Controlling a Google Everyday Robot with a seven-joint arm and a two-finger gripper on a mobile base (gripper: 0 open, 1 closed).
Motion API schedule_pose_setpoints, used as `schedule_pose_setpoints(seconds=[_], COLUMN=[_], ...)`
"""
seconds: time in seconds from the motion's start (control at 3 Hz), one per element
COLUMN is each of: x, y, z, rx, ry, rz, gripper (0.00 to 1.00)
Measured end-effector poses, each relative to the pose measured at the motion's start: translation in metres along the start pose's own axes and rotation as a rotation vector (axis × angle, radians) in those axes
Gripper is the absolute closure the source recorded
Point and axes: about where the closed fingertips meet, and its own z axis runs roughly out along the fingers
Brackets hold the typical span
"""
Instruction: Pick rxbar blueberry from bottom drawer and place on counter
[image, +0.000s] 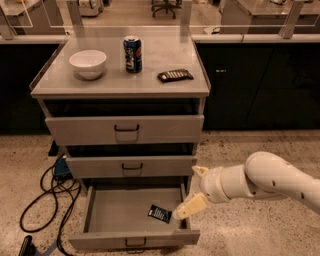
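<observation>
The rxbar blueberry (160, 213), a small dark-blue bar, lies flat in the right front part of the open bottom drawer (115, 215). My gripper (195, 189) reaches in from the right on a white arm. It is open and empty, over the drawer's right wall. Its lower finger (190, 206) ends just right of the bar, and I cannot tell whether it touches. The counter (115, 80) is the pale-grey top of the cabinet above.
On the counter stand a white bowl (88, 63), a blue soda can (132, 54) and a longer dark bar (175, 75). The two upper drawers (125, 130) are slightly open. Black cables (47, 200) lie on the floor at left. Black cabinets stand behind.
</observation>
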Motion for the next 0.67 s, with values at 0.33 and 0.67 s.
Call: schedule_pose_setpoints(seconds=[0.33,0.67], x=[-0.0078,-0.0079], y=[-0.0189,-0.0188], z=[0.0009,0.0011], rx=[0.073,0.073], ry=[-0.023,-0.023], rz=[-0.004,-0.004], gripper=[0.00,0.00])
